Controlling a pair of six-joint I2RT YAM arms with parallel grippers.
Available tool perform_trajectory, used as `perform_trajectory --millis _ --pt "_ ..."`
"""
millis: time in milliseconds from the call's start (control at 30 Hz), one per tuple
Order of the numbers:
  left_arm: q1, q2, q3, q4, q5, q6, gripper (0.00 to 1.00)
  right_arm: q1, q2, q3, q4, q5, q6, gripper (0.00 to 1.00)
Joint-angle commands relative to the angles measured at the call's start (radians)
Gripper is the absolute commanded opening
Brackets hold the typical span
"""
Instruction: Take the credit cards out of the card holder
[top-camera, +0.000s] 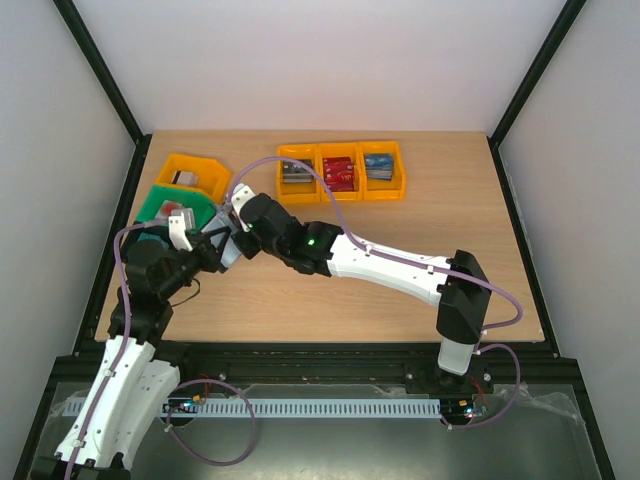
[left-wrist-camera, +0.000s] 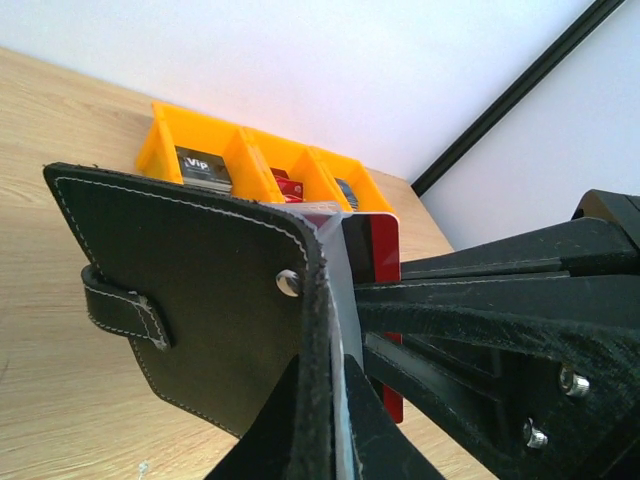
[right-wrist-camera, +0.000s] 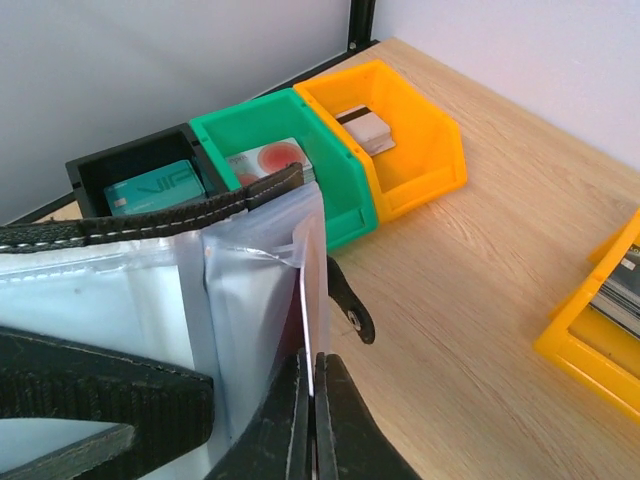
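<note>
My left gripper (left-wrist-camera: 322, 358) is shut on the edge of the black card holder (left-wrist-camera: 190, 290), holding it open and upright above the table. The snap tab (left-wrist-camera: 120, 310) hangs on its outer cover. A red credit card (left-wrist-camera: 388, 245) stands out of the inner pockets. My right gripper (right-wrist-camera: 311, 356) is shut on the thin edge of that credit card (right-wrist-camera: 309, 320), which sits partly in a clear pocket (right-wrist-camera: 250, 330). In the top view the two grippers meet at the left, the right gripper (top-camera: 228, 222) just behind the left gripper (top-camera: 205, 248).
A black bin (right-wrist-camera: 130, 180), a green bin (right-wrist-camera: 270, 140) and an orange bin (right-wrist-camera: 400, 150), each holding cards, stand at the table's left. A three-part orange tray (top-camera: 340, 170) with sorted cards stands at the back centre.
</note>
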Motion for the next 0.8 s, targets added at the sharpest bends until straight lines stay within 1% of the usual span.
perform_trajectory --millis 0,300,433,767 --pt "0.006 0.0 -0.01 0.037 0.014 -0.024 0.02 0.007 -0.004 0.005 0.032 0.037 0.01 0.02" --pt "0.005 0.006 -0.025 -0.016 -0.084 0.007 0.02 0.03 -0.042 0.027 0.029 0.009 0.001 0.02" --pt "0.005 0.009 -0.028 -0.04 -0.109 0.019 0.02 0.04 -0.057 0.041 0.01 0.007 0.002 0.02" --pt "0.008 0.01 -0.038 -0.052 -0.134 0.016 0.02 0.041 -0.099 0.01 -0.001 0.041 0.008 0.02"
